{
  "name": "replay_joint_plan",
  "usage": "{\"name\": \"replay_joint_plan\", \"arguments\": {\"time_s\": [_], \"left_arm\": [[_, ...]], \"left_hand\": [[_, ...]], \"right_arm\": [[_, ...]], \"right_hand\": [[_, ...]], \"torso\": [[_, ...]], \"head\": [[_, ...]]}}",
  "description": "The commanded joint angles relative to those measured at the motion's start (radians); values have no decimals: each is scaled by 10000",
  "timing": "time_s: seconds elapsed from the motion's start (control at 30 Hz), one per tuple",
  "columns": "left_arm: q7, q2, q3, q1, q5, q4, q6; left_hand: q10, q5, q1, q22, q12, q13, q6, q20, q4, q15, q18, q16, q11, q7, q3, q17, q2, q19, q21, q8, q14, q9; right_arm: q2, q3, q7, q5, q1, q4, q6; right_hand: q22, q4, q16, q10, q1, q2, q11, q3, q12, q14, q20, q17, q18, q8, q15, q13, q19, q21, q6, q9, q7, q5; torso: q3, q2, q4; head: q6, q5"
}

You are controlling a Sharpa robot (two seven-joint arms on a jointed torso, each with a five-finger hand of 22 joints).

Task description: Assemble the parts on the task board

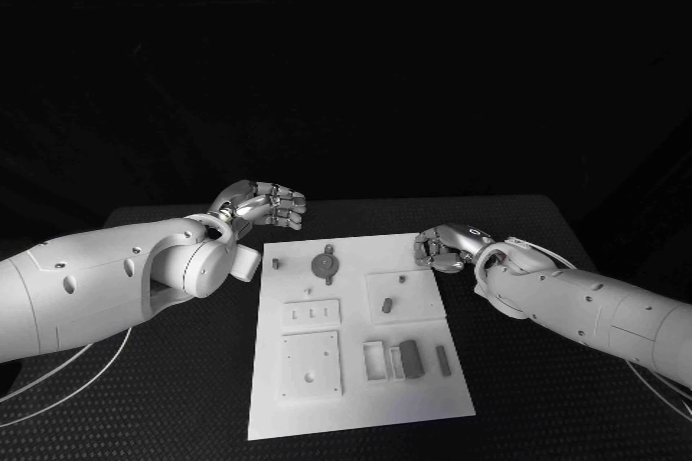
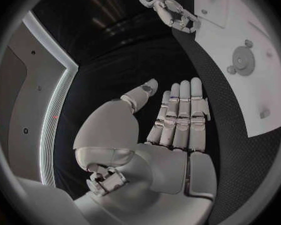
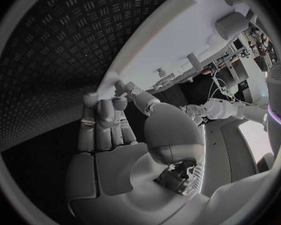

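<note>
The task board (image 1: 361, 331) is seen as a white plate lying flat in the middle of the black table (image 1: 548, 421), its long side running from near to far.

Parts on the board, head view: a round part with a stem (image 1: 327, 265) is seated in the far middle of the board. A small peg (image 1: 277, 263) is found near the far left edge. An oblong part (image 1: 387, 304) is located on the right half, nearer than the round part. Two dark upright pieces (image 1: 411, 357) and (image 1: 443, 360) are placed in the near right area, just beside pale rectangular blocks (image 1: 376, 360). Two square plates (image 1: 312, 313) and (image 1: 312, 366) are set along the left half.

The left hand (image 1: 268, 205) is held above the table beyond the board's far left corner, apart from the board. In the left wrist view the fingers (image 2: 181, 115) are extended side by side with the thumb set apart, and nothing is held; the round part (image 2: 243, 63) is seen well away from the fingertips.

The right hand (image 1: 450, 247) is positioned at the board's far right edge. Its fingers (image 3: 103, 116) are curled partway toward the board edge; no part is seen between them. Whether the fingertips touch the board cannot be told. The oblong part lies near this hand, toward the left and nearer, apart from the fingers.
</note>
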Motion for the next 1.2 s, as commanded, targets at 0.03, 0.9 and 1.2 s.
{"name": "replay_joint_plan", "arguments": {"time_s": [0.03, 0.9, 1.2], "left_arm": [[92, 4, 10, 12, 37, 27, 31], [82, 38, 9, 11, 37, -20, 41], [78, 8, 9, 12, 37, 5, 29]], "left_hand": [[-41, -68, -33, 15, -59, 11, -51, -21, 55, -5, 140, -62, 54, 14, -2, 17, -88, 66, -60, -52, 85, -9], [-42, -68, -38, 18, -64, 14, -54, -22, 63, -6, 140, -68, 54, 15, -4, 22, -91, 66, -65, -52, 86, -8], [-42, -68, -38, 18, -65, 14, -55, -22, 63, -6, 140, -68, 54, 15, -4, 23, -91, 66, -65, -52, 86, -8]], "right_arm": [[7, -3, -187, -33, -6, 9, -67], [140, -96, -339, -42, -94, -193, 423], [105, -96, -51, 177, -95, -168, 422]], "right_hand": [[15, 0, 60, -360, -16, 101, -359, -38, 56, -181, 78, -23, 290, 80, -208, 13, -12, 35, 2105, 83, -260, 34], [17, 0, 72, -362, -56, 129, -363, -30, 57, -195, 82, -49, 291, 125, -212, 8, -18, 35, 2061, 223, -263, 33], [17, 0, 72, -362, -56, 129, -363, -30, 57, -195, 82, -49, 291, 125, -212, 8, -18, 35, 2061, 223, -263, 33]], "torso": [[4, -1, -1], [3, 0, 4], [6, 1, 0]], "head": [[-14, 5], [-82, -34], [-97, -36]]}}
